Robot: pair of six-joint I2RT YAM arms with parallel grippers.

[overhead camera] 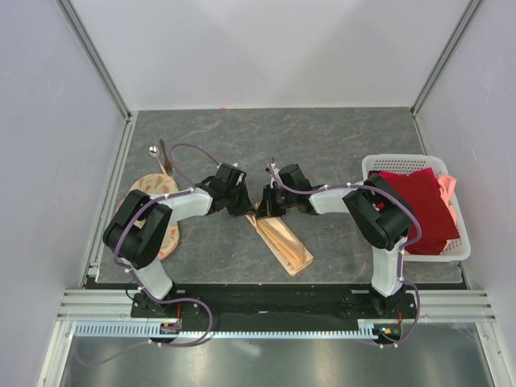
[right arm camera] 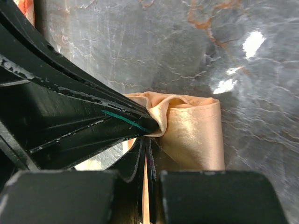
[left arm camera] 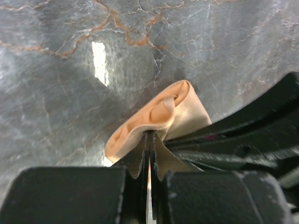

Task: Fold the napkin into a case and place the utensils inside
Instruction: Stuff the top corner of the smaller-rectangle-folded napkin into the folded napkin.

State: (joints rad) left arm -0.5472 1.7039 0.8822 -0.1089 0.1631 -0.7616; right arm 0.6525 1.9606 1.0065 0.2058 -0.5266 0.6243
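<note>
**Overhead view.** The napkin (overhead camera: 284, 244), peach-orange and folded into a narrow oblong strip, lies on the dark grey marbled table (overhead camera: 339, 145). It sits at the centre, running diagonally from far left to near right. Both arms reach inward and meet at its far end. The left gripper (overhead camera: 248, 211) and right gripper (overhead camera: 263, 211) stand just beside each other there.

**Utensils.** A small silver spoon (overhead camera: 152, 150) and a thin dark brown stick (overhead camera: 164, 159) lie on the table at far left, well apart from the napkin. They are just beside the far edge of a round cream cloth (overhead camera: 155, 187) with orange print, which the left arm partly covers.

**Container.** A white lattice basket (overhead camera: 461, 246) stands at the right edge of the table. A dark red cloth (overhead camera: 419, 211) fills most of it. A pink-orange cloth (overhead camera: 448, 187) shows at its far right corner, draped on the rim.

**Left wrist view.** The fingers of the left gripper (left arm camera: 149, 142) are pressed together, pinching a bunched fold of the napkin (left arm camera: 163, 116). The cloth bulges up beyond the fingertips, and the black body of the other gripper lies close on the right.

**Right wrist view.** The fingers of the right gripper (right arm camera: 147, 142) are likewise pressed together on the gathered edge of the napkin (right arm camera: 196, 135). The left gripper's black finger touches the same fold from the left.
</note>
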